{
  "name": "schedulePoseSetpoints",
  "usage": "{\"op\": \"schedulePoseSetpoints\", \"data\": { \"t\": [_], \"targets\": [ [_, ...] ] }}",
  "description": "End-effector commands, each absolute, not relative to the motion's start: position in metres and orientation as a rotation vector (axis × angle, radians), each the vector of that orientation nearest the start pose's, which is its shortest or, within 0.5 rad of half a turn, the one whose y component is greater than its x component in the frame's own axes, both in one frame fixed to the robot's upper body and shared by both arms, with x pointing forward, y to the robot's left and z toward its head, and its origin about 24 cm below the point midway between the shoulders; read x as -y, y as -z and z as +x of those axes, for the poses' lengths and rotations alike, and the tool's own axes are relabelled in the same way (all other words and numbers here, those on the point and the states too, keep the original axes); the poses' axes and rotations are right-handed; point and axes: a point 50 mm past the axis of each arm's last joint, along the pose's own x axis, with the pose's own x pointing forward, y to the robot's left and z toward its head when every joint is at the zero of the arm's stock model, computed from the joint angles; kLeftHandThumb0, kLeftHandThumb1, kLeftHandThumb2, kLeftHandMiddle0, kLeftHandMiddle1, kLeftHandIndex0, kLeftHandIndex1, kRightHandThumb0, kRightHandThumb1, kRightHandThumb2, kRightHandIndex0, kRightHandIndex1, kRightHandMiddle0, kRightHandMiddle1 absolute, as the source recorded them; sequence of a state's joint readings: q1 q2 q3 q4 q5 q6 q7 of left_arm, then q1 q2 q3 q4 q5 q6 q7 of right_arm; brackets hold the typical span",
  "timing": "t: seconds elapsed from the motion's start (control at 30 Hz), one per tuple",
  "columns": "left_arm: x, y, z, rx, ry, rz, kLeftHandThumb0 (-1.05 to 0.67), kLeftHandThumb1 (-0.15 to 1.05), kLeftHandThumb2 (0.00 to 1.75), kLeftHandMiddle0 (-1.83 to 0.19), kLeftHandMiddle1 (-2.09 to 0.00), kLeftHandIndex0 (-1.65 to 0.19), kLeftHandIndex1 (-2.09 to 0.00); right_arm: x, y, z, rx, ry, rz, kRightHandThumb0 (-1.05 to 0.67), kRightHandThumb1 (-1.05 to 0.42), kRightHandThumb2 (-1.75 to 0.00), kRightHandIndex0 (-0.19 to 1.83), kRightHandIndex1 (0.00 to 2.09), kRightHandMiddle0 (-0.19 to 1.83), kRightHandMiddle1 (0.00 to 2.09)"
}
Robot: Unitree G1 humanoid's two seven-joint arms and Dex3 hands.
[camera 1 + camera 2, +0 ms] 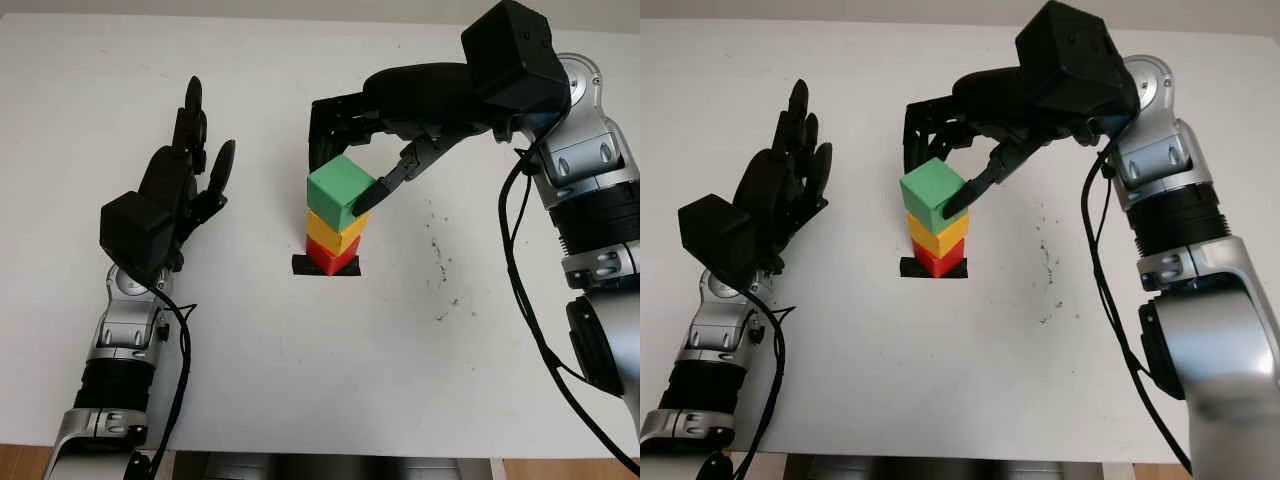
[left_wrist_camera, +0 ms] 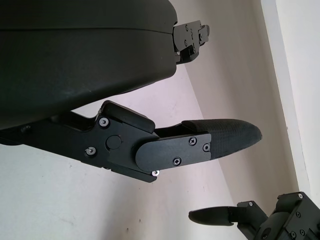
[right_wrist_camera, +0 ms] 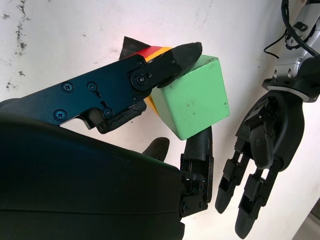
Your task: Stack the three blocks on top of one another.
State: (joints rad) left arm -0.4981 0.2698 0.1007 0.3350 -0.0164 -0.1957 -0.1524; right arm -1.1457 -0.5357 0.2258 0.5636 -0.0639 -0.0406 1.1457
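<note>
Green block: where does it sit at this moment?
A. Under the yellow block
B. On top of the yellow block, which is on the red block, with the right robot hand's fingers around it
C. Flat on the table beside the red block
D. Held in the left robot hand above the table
B. The green block tops the yellow block over the red block, with the right robot hand closed on it; the left robot hand is open, off to the side.

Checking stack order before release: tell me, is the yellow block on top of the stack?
No. The green block is on top, held by the right hand; the yellow block sits between it and the red block.
</note>
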Motion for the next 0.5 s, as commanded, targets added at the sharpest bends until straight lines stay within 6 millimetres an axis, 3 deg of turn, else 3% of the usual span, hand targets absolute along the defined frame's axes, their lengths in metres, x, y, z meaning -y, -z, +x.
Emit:
{"op": "schedulePoseSetpoints", "data": {
  "t": [0.0, 0.2, 0.3, 0.47],
  "targets": [
    [-0.1946, -0.1388, 0.3359, 0.356, 0.103, 0.25, -0.86, 1.05, 0.57, 0.17, -0.05, 0.19, -0.05, 0.1342, -0.2673, 0.3686, 0.134, -1.086, -0.968, -0.51, -0.98, -0.05, 0.04, 0.91, 0.37, 1.66],
    [-0.1945, -0.139, 0.3361, 0.354, 0.106, 0.248, -0.86, 1.05, 0.57, 0.18, -0.05, 0.19, -0.05, 0.1348, -0.2661, 0.3695, 0.099, -1.089, -0.958, -0.54, -0.95, -0.05, 0.02, 0.88, 0.25, 1.52],
    [-0.1945, -0.1392, 0.3363, 0.353, 0.102, 0.257, -0.87, 1.05, 0.57, 0.17, -0.05, 0.19, -0.05, 0.1344, -0.2666, 0.369, 0.084, -1.097, -0.958, -0.63, -0.9, -0.05, -0.07, 0.75, 0.06, 1.27],
    [-0.1945, -0.1396, 0.3364, 0.359, 0.098, 0.255, -0.86, 1.05, 0.57, 0.16, -0.06, 0.19, -0.05, 0.1333, -0.2679, 0.3657, 0.087, -1.142, -0.968, -0.79, -0.85, -0.05, -0.08, 0.32, -0.13, 0.64]
  ]
}}
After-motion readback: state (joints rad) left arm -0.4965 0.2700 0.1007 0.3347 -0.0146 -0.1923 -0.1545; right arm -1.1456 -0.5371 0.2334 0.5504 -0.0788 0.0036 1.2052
